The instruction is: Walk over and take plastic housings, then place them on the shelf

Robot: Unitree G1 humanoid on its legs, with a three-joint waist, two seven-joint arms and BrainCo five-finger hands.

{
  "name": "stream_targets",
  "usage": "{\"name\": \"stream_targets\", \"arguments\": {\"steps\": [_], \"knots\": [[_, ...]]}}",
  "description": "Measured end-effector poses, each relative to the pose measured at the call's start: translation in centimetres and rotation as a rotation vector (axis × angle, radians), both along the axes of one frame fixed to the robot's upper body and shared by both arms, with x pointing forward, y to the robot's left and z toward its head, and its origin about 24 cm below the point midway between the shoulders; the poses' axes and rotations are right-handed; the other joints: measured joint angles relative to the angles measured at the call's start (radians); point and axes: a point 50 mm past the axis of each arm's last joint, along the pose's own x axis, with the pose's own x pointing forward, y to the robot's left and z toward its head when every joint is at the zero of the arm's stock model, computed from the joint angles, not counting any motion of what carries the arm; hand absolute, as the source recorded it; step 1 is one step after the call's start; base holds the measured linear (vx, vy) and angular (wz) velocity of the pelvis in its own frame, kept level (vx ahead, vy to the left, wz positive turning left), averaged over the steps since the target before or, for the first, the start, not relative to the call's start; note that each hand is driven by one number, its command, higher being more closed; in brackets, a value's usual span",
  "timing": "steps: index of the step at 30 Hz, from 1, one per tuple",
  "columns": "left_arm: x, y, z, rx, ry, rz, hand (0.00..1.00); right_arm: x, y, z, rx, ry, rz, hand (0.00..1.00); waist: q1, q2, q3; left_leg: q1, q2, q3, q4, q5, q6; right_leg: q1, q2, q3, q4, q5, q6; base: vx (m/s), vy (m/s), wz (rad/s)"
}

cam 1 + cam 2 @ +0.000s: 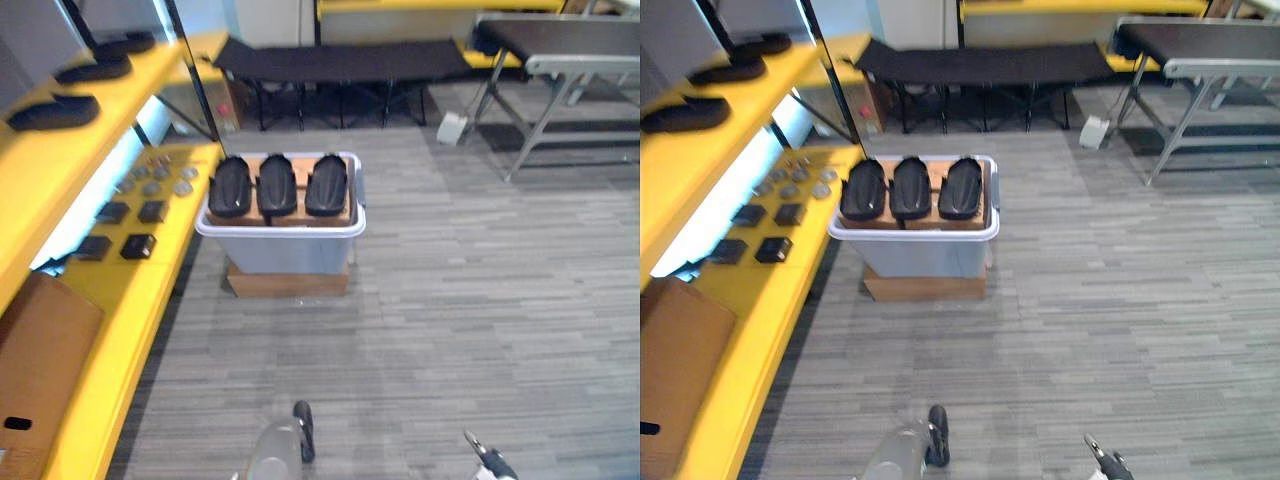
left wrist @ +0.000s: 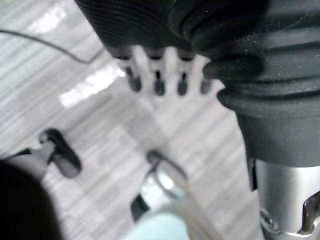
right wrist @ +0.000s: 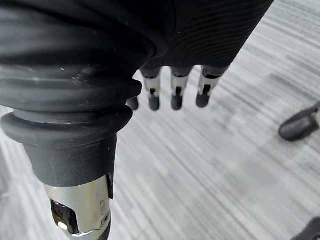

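At 6 o'clock, nearest: left hand [image 2: 159,70] low over grey striped carpet [image 1: 450,330], fingers straight and slightly spread, holding nothing. At 5 o'clock: right hand [image 3: 175,87], likewise straight-fingered and empty, hanging above the same carpet.

At 9 o'clock, close: yellow shelf [image 1: 150,300], smooth painted deck, with a flat brown cardboard box [image 1: 40,350] at the near end. Further along the same deck: small black square parts [image 1: 138,245] in pairs, then dull grey round discs [image 1: 160,178].

At 11 o'clock, mid-distance, well apart from both hands: three plastic housings [image 1: 276,186] side by side on a brown insert [image 1: 300,218] inside a pale grey bin [image 1: 280,233]. Bin raised on a low brown base [image 1: 288,284], just beside the shelf edge.

Shape: long domed ovals, glossy black, recessed down the middle.
- Probably light, rigid and hollow.
- Judging by the gloss, likely slippery, so a pinch on the crown is apt to slide.
- Better to span one across its width, fingers on one long edge, thumb on the other, near mid-length for balance.
- Little finger room between neighbours, so easier to start with an outer one.
- Not fragile-looking, though easily scuffed.

At 10 o'clock, higher: upper tier [image 1: 70,150] of the shelf, with similar dark shells [image 1: 92,70] in a row, gaps between.

At 12 o'clock, far: black fabric cot [image 1: 340,60] on folding legs. At 1 o'clock, far: metal-framed table [image 1: 560,40] with a dark top.
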Motion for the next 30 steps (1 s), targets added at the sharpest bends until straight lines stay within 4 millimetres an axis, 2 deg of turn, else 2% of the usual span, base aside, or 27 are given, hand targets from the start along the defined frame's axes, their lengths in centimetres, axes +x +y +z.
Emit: {"name": "stream_targets", "arguments": {"steps": [1, 2, 3, 4, 5, 6, 7, 8, 9, 10, 12, 13, 14, 15, 16, 17, 18, 19, 20, 22, 24, 25, 26, 29, 30], "knots": [[1.0, 0.3, 0.2, 0.02, -0.03, -0.035, 0.0, 0.2, 0.8, -0.2, 0.021, 0.001, 0.017, 0.0, 0.002, 0.004, -0.001, 0.013, -0.008, 0.0, -0.001, -0.029, 0.011, -0.118, -0.03, -0.001, 0.243, 0.04, 0.09, 0.51, 0.168, 0.18], [2.4, 0.8, 0.5, 0.047, -0.075, -0.06, 0.0, 0.0, 2.0, -0.6, 0.06, 0.006, 0.023, 0.0, -0.003, -0.015, 0.01, 0.043, -0.026, -0.018, -0.003, -0.06, 0.02, -0.231, -0.073, 0.001, 0.49, 0.113, 0.172, 0.6, 0.167, 0.29], [3.7, 1.3, 0.8, 0.068, -0.115, -0.072, 0.0, -0.3, 3.0, -0.9, 0.091, 0.019, 0.026, 0.0, -0.005, -0.032, 0.022, 0.076, -0.037, -0.032, -0.002, -0.077, 0.02, -0.283, -0.1, -0.001, 0.596, 0.096, 0.162, 0.51, 0.103, 0.41], [5.3, 1.7, 1.3, 0.082, -0.174, -0.068, 0.0, -0.8, 4.0, -1.3, 0.117, 0.041, 0.034, 0.0, -0.003, -0.038, 0.027, 0.127, -0.04, -0.041, -0.003, -0.1, 0.017, -0.331, -0.114, -0.017, 0.629, 0.061, 0.138, 0.4, 0.043, 0.31], [6.2, 1.8, 1.6, 0.087, -0.203, -0.07, 0.0, -1.0, 4.3, -1.4, 0.122, 0.05, 0.052, 0.0, -0.002, -0.03, 0.032, 0.157, -0.037, -0.046, -0.013, -0.108, 0.016, -0.349, -0.116, -0.033, 0.601, 0.042, 0.133, 0.5, 0.019, 0.31], [7.9, 1.8, 2.2, 0.085, -0.265, -0.065, 0.0, -0.9, 4.6, -1.4, 0.123, 0.053, 0.074, 0.0, -0.009, -0.024, 0.033, 0.21, -0.028, -0.072, -0.039, -0.115, 0.011, -0.369, -0.109, -0.069, 0.483, 0.019, 0.126, 0.48, 0.008, 0.31], [8.8, 1.8, 2.5, 0.085, -0.293, -0.074, 0.0, -0.9, 4.5, -1.4, 0.119, 0.051, 0.076, 0.0, -0.015, -0.018, 0.031, 0.228, -0.021, -0.082, -0.054, -0.116, 0.008, -0.38, -0.1, -0.082, 0.404, 0.018, 0.123, 0.56, -0.019, 0.53], [10.4, 1.5, 3.0, 0.081, -0.335, -0.101, 0.0, -0.7, 4.3, -1.2, 0.105, 0.041, 0.082, 0.0, -0.026, -0.008, 0.027, 0.256, -0.002, -0.104, -0.07, -0.122, -0.002, -0.401, -0.081, -0.079, 0.244, 0.024, 0.125, 0.42, -0.051, 0.6], [11.6, 1.7, 3.6, 0.088, -0.373, -0.123, 0.0, -0.5, 4.2, -1.2, 0.097, 0.034, 0.078, 0.0, -0.03, 0.0, 0.028, 0.276, 0.019, -0.123, -0.073, -0.138, -0.029, -0.425, -0.071, -0.055, 0.105, 0.06, 0.127, 0.42, -0.07, 0.56], [12.0, 1.8, 3.7, 0.088, -0.383, -0.127, 0.0, -0.5, 4.2, -1.2, 0.096, 0.034, 0.077, 0.0, -0.03, 0.0, 0.028, 0.288, 0.03, -0.125, -0.072, -0.148, -0.046, -0.433, -0.068, -0.028, 0.04, 0.094, 0.125, 0.42, -0.124, 0.43], [11.4, 2.0, 3.5, 0.084, -0.36, -0.127, 0.0, -1.1, 4.2, -1.3, 0.094, 0.051, 0.072, 0.0, -0.028, -0.006, 0.023, 0.336, 0.068, -0.126, -0.051, -0.199, -0.114, -0.43, -0.054, 0.04, -0.108, 0.243, 0.121, 0.41, -0.216, 0.38], [10.9, 2.1, 3.3, 0.083, -0.344, -0.126, 0.0, -1.4, 4.2, -1.3, 0.093, 0.059, 0.07, 0.0, -0.028, -0.007, 0.018, 0.349, 0.076, -0.127, -0.048, -0.215, -0.125, -0.428, -0.049, 0.052, -0.11, 0.278, 0.119, 0.42, -0.31, 0.47], [9.8, 2.3, 2.9, 0.085, -0.311, -0.12, 0.0, -2.1, 4.3, -1.4, 0.094, 0.077, 0.063, 0.0, -0.028, -0.025, 0.002, 0.371, 0.08, -0.145, -0.045, -0.251, -0.148, -0.427, -0.041, 0.071, -0.1, 0.347, 0.106, 0.48, -0.39, 0.54], [8.9, 1.8, 2.4, 0.069, -0.271, -0.102, 0.0, -2.2, 3.6, -1.4, 0.08, 0.083, 0.06, 0.0, -0.033, -0.005, -0.003, 0.383, 0.112, -0.165, -0.018, -0.294, -0.163, -0.435, -0.014, 0.068, -0.037, 0.379, 0.093, 0.48, -0.377, 0.53], [8.2, 1.0, 2.0, 0.041, -0.241, -0.098, 0.0, -2.2, 3.2, -1.3, 0.07, 0.083, 0.052, 0.0, -0.03, 0.026, -0.013, 0.372, 0.141, -0.179, 0.01, -0.297, -0.174, -0.44, 0.008, 0.054, -0.014, 0.358, 0.074, 0.53, -0.409, 0.26], [6.7, -0.5, 1.2, -0.008, -0.194, -0.083, 0.0, -2.1, 2.7, -1.1, 0.059, 0.074, 0.036, 0.0, -0.028, 0.052, -0.029, 0.319, 0.175, -0.18, 0.115, -0.286, -0.191, -0.446, 0.036, 0.05, -0.001, 0.319, 0.056, 0.47, -0.334, 0.03], [5.7, -1.8, 0.7, -0.053, -0.169, -0.033, 0.0, -1.8, 2.2, -0.9, 0.04, 0.061, 0.028, 0.0, -0.026, 0.078, -0.025, 0.26, 0.216, -0.186, 0.25, -0.264, -0.216, -0.416, 0.056, 0.04, -0.015, 0.31, 0.04, 0.44, -0.33, -0.02], [5.5, -1.9, 0.7, -0.056, -0.166, -0.02, 0.0, -1.7, 1.7, -0.8, 0.021, 0.064, 0.022, 0.0, -0.026, 0.085, -0.025, 0.229, 0.234, -0.18, 0.303, -0.264, -0.221, -0.384, 0.061, 0.028, -0.039, 0.309, 0.036, 0.33, -0.225, 0.19], [5.4, -1.8, 0.6, -0.048, -0.155, -0.044, 0.0, -2.0, 1.4, -0.8, 0.002, 0.08, 0.0, 0.0, -0.031, 0.088, -0.025, 0.24, 0.236, -0.154, 0.279, -0.264, -0.222, -0.31, 0.053, 0.018, -0.085, 0.309, 0.034, 0.27, -0.171, 0.33], [5.4, -2.1, 0.6, -0.049, -0.152, -0.072, 0.0, -1.7, 0.3, -0.2, -0.057, 0.042, -0.054, 0.0, -0.049, 0.084, -0.025, 0.252, 0.216, -0.111, 0.097, -0.257, -0.228, -0.229, 0.018, -0.006, -0.148, 0.309, 0.035, 0.21, -0.105, 0.34], [5.5, -2.2, 0.6, -0.051, -0.155, -0.1, 0.0, -0.5, -1.0, 0.8, -0.141, -0.034, -0.087, 0.0, -0.055, 0.091, -0.025, 0.228, 0.205, -0.129, -0.078, -0.174, -0.213, -0.226, 0.004, -0.013, -0.172, 0.3, 0.053, 0.06, 0.034, 0.06], [5.5, -2.3, 0.6, -0.051, -0.158, -0.105, 0.0, -0.1, -1.6, 1.3, -0.178, -0.068, -0.096, 0.0, -0.052, 0.095, -0.023, 0.216, 0.202, -0.138, -0.09, -0.11, -0.214, -0.23, 0.003, -0.009, -0.17, 0.285, 0.064, 0.02, 0.085, -0.15], [5.6, -2.0, 0.7, -0.043, -0.159, -0.114, 0.0, 0.4, -1.8, 1.7, -0.213, -0.098, -0.107, 0.0, -0.05, 0.093, -0.021, 0.215, 0.195, -0.143, -0.088, -0.088, -0.209, -0.232, -0.001, 0.005, -0.17, 0.277, 0.075, 0.04, 0.136, -0.23], [7.0, -0.6, 1.3, 0.056, -0.179, -0.31, 0.0, 3.9, -2.2, 4.2, -0.321, -0.276, -0.132, 0.0, -0.047, 0.048, -0.017, 0.165, 0.15, -0.095, -0.063, -0.122, -0.175, -0.29, -0.053, 0.044, -0.177, 0.287, 0.107, 0.06, 0.215, -0.29], [7.6, -0.3, 1.6, 0.085, -0.193, -0.368, 0.0, 5.0, -2.6, 5.3, -0.363, -0.335, -0.14, 0.0, -0.045, 0.046, -0.007, 0.144, 0.145, -0.089, -0.038, -0.135, -0.164, -0.299, -0.059, 0.057, -0.184, 0.294, 0.117, 0.08, 0.174, -0.24]]}}
